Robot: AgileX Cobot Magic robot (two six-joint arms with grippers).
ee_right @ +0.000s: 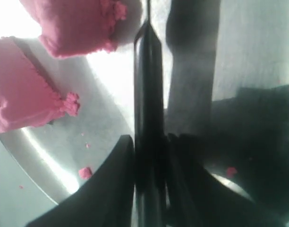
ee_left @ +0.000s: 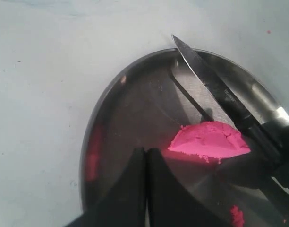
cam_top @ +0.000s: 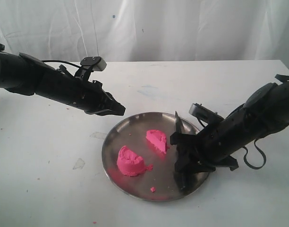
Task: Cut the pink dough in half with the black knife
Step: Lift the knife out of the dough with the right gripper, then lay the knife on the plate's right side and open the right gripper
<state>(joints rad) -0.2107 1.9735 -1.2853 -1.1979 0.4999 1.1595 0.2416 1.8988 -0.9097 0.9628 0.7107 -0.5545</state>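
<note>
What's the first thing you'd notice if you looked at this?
The bright pink dough jumps out first: it lies in two lumps, a little apart, on the round steel plate in the middle of the white table. Next comes the black knife, between the right claw's opening fingers over the plate's right side. The left claw hovers shut near the plate's far left rim.

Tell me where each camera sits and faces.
Exterior: off the arms, facing the table; left hand, right hand show.
Left wrist: on that arm, looking past its shut hand onto steel plate, one pink dough half.
Right wrist: looks along the black knife between its opening fingers, toward both halves.
Both wrist views share knife, plate, dough.
</note>
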